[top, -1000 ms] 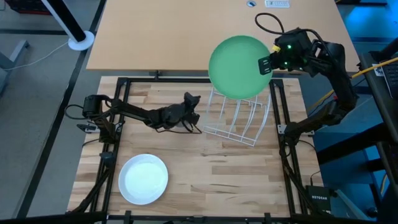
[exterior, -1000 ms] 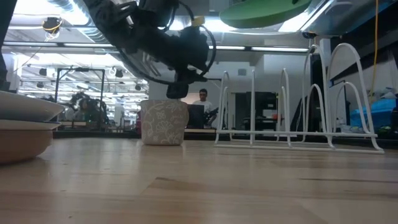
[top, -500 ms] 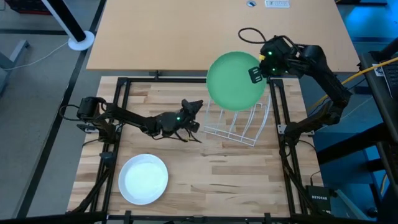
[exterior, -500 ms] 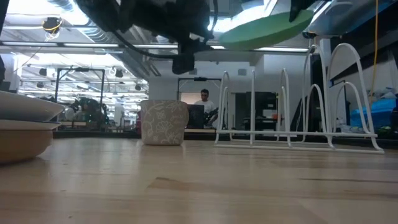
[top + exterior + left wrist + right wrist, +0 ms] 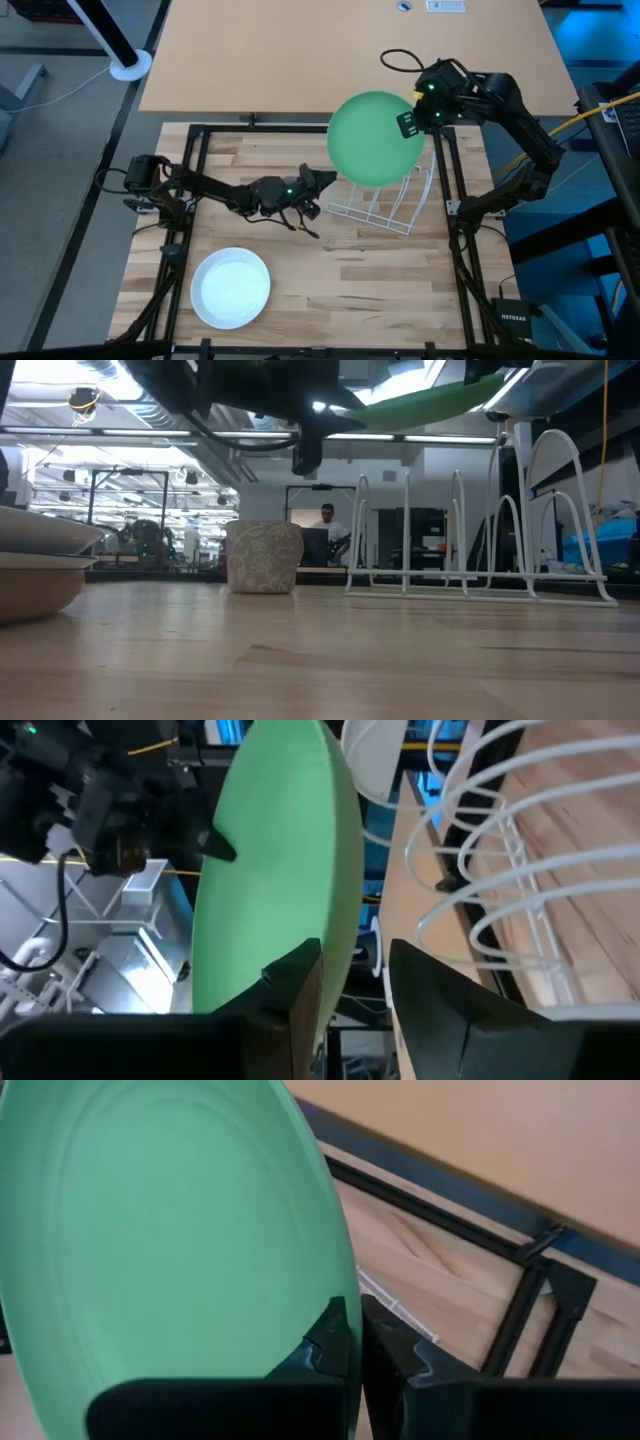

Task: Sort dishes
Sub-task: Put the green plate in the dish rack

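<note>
The green plate point(image 5: 375, 138) hangs tilted in the air over the white wire rack point(image 5: 385, 197), held by my right gripper point(image 5: 410, 122) at its right rim. My left gripper point(image 5: 325, 180) is open at the plate's left near rim. In the left wrist view its fingers point(image 5: 290, 995) stand on either side of the plate's edge point(image 5: 338, 975); whether they touch it I cannot tell. The white plate point(image 5: 231, 288) lies flat near the table's near left corner. In the low view it rests on the brown-orange plate point(image 5: 30, 585). The dark blue plate is hidden. My right gripper is shut on the green plate's rim point(image 5: 340, 1295) at the plate's right side, pinched between the two fingers, one on each face. The fingers come in steeply downward from the table's far right. The plate is lifted clear above the rack and tilted.
A small grey patterned cup point(image 5: 264, 557) stands on the table below my left gripper, just left of the rack point(image 5: 480, 530). A black frame point(image 5: 190, 180) borders the wooden table. A person sits far off in the room behind.
My right gripper has carried the green plate a little toward the table's left and near edge and tipped it slightly. My left gripper has risen from above the cup and moved right to the plate's rim.
</note>
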Action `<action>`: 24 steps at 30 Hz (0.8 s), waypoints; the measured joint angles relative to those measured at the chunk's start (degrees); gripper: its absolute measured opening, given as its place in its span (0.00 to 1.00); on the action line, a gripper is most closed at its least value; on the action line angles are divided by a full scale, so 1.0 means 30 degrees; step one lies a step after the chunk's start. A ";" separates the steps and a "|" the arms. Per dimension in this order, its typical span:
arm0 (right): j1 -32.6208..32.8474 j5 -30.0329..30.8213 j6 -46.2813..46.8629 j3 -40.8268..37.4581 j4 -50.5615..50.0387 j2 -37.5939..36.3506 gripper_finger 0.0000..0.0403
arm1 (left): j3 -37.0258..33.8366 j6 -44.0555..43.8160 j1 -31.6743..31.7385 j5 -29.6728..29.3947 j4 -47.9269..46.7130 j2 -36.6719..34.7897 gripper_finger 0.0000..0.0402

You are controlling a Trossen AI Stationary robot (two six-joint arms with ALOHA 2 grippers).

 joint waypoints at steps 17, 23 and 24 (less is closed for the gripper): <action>0.0000 -0.0529 0.0097 0.0000 -0.0017 0.0000 0.02 | 0.0000 0.1587 -0.0119 0.0036 0.0128 0.0000 0.28; 0.0000 -0.0578 0.0104 0.0000 0.0025 0.0007 0.02 | 0.0000 0.1625 -0.0596 0.0028 0.0130 0.0000 0.28; 0.0000 -0.0572 0.0104 0.0000 0.0018 0.0007 0.02 | 0.0000 0.1626 -0.0724 0.0028 0.0130 0.0000 0.28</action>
